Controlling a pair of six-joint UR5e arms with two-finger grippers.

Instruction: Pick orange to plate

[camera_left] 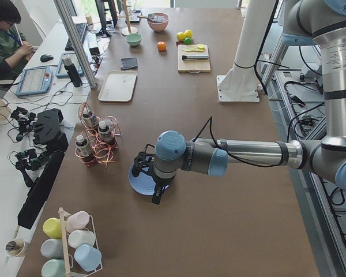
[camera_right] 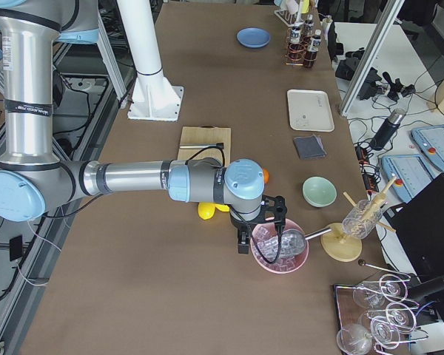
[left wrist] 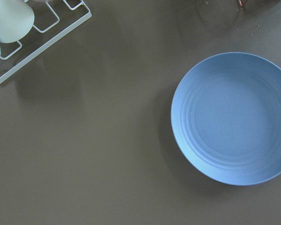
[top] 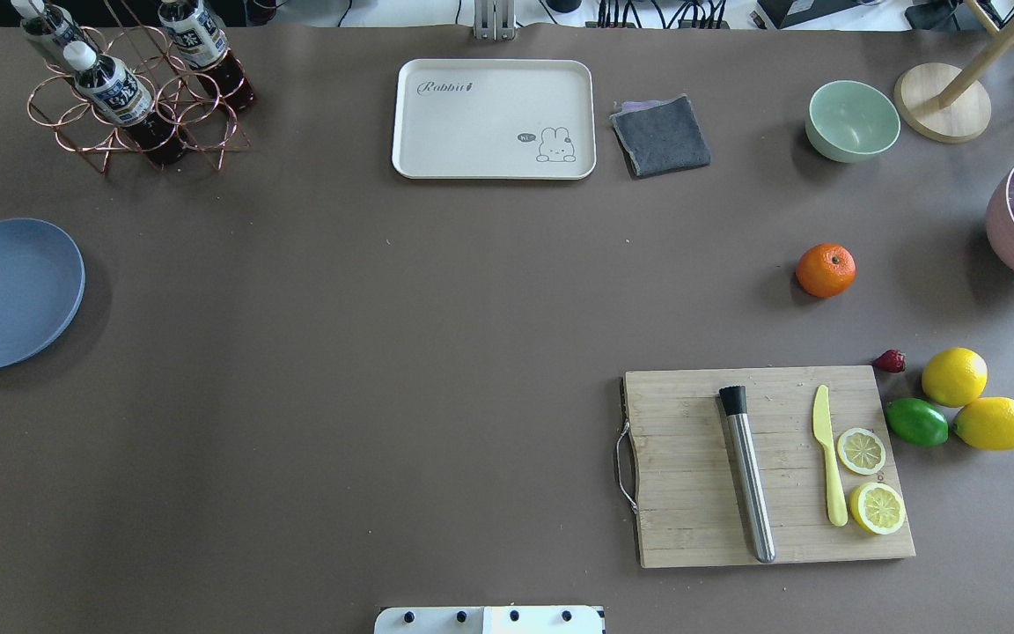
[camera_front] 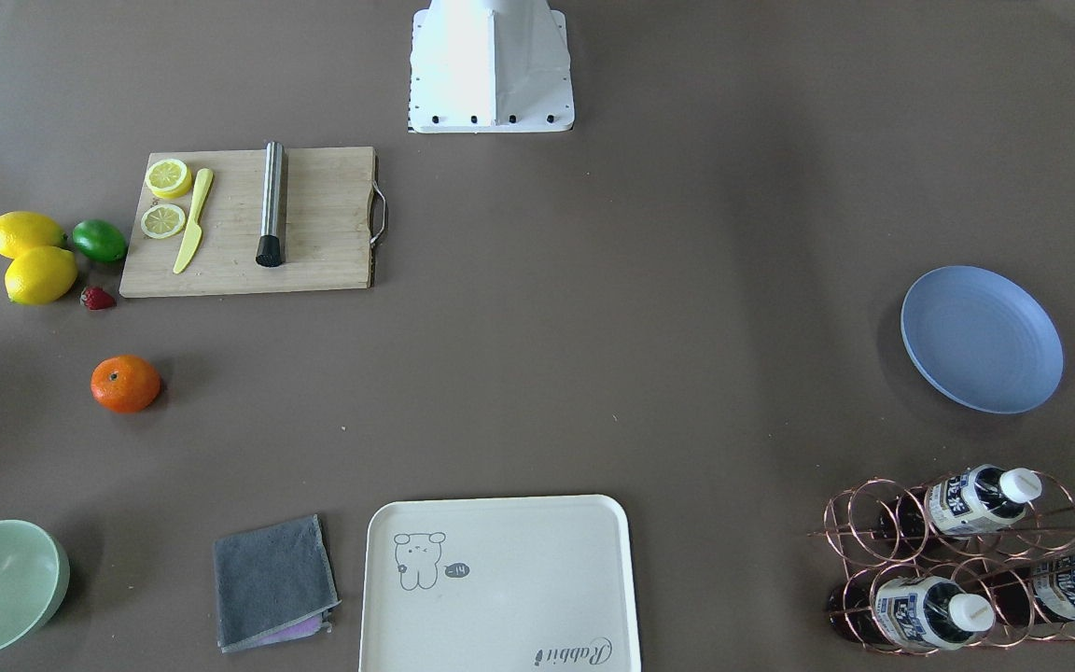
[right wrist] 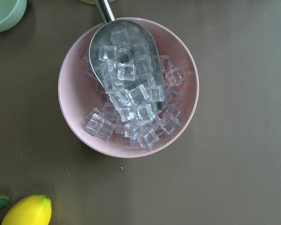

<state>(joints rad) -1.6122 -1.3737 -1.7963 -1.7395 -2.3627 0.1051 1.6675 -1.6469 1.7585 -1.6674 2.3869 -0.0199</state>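
The orange point(top: 826, 269) lies alone on the brown table, beyond the cutting board on the robot's right side; it also shows as the orange point(camera_front: 126, 384). The light-blue plate point(top: 10, 293) rests empty at the far left edge, and fills the right of the left wrist view as the plate point(left wrist: 234, 117). My left gripper point(camera_left: 141, 166) hovers over the plate point(camera_left: 137, 183); it is open. My right gripper point(camera_right: 260, 224) hangs over a pink bowl of ice point(camera_right: 280, 248), a short way from the orange; it is open too.
A cutting board point(top: 762, 467) carries a steel muddler, a yellow knife and lemon slices. Two lemons point(top: 973, 401), a lime point(top: 916, 422) and a strawberry lie beside it. Cream tray point(top: 494, 119), grey cloth point(top: 661, 135), green bowl point(top: 852, 120) and bottle rack point(top: 133, 88) line the far edge.
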